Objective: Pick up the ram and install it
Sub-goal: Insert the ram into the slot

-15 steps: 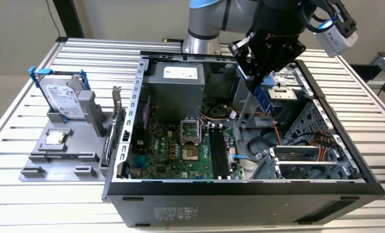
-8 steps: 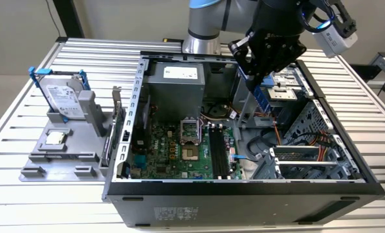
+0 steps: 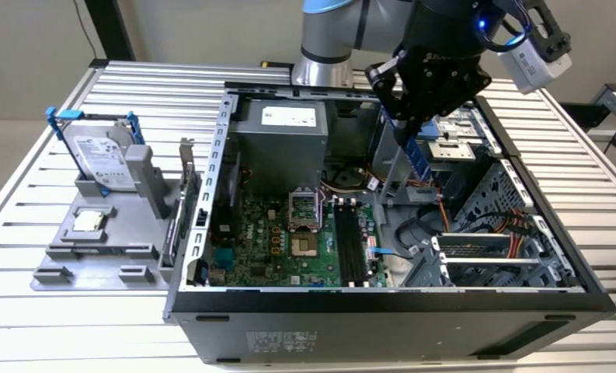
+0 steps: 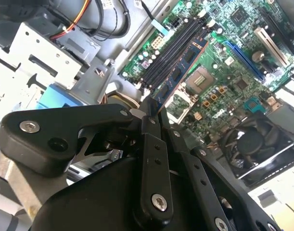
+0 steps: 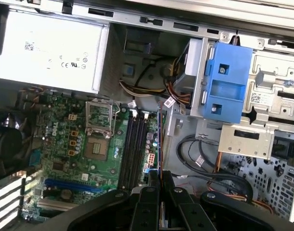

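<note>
My gripper (image 3: 406, 124) hangs over the open computer case (image 3: 391, 299), shut on the ram (image 3: 419, 159), a long blue stick that points down into the case. The ram hangs above the back right part of the motherboard (image 3: 276, 256), clear of the black slots (image 3: 349, 241). In the second wrist view the ram (image 4: 183, 70) sticks out from the black fingers (image 4: 149, 130) over the slots (image 4: 173, 50). In the first wrist view I see the ram (image 5: 159, 139) edge-on, just beside the slots (image 5: 134, 144), with the gripper (image 5: 159, 175) clamped around its middle.
A grey stand on the exterior view's left holds a silver hard drive (image 3: 100, 159) in a blue frame and a square silver chip (image 3: 88, 223). Inside the case are the power supply (image 3: 282, 140), the processor socket (image 3: 304, 221), a blue drive bracket (image 5: 226, 79) and loose cables (image 5: 199, 154).
</note>
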You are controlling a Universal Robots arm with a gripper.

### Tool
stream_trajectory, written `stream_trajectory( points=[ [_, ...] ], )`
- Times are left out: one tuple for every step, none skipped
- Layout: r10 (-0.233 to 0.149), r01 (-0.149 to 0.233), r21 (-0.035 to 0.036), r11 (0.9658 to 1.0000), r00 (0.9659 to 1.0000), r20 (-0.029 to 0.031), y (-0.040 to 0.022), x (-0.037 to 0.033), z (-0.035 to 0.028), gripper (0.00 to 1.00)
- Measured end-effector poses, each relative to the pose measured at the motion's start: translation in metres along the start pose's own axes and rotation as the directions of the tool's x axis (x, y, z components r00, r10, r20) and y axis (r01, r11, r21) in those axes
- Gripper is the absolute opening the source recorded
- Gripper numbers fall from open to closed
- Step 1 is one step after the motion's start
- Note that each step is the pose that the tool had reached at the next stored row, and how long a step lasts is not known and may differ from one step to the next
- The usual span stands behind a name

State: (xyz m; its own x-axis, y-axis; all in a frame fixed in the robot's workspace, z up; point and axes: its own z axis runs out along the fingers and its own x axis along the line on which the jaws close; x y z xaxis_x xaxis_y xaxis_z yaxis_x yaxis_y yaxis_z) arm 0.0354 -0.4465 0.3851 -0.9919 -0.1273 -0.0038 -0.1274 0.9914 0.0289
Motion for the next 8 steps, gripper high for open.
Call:
stream_trajectory(
  points=[
    [0.006, -0.006, 0.0, 1.0, 1.0, 0.0002, 0.0, 0.0, 0.0, 0.0],
    [0.011, -0.011, 0.0, 0.9999, 0.9999, 0.0003, 0.0, 0.0, 0.0, 0.0],
    [0.017, -0.017, 0.0, 0.9999, 0.9999, 0.0005, 0.0, 0.0, 0.0, 0.0],
    [0.022, -0.022, 0.0001, 0.9997, 0.9997, 0.0006, 0.0, 0.0, 0.0, 0.0],
    [0.028, -0.028, 0.0001, 0.9996, 0.9996, 0.0008, 0.0, 0.0, 0.0, 0.0],
    [0.033, -0.033, 0.0001, 0.9995, 0.9995, 0.001, 0.0, 0.0, 0.0, 0.0],
    [0.038, -0.038, 0.0003, 0.9993, 0.9993, 0.001, 0.0, 0.0, -0.0001, 0.0],
    [0.044, -0.044, 0.0004, 0.999, 0.999, 0.0012, 0.0001, 0.0, -0.0001, 0.0]
  ],
)
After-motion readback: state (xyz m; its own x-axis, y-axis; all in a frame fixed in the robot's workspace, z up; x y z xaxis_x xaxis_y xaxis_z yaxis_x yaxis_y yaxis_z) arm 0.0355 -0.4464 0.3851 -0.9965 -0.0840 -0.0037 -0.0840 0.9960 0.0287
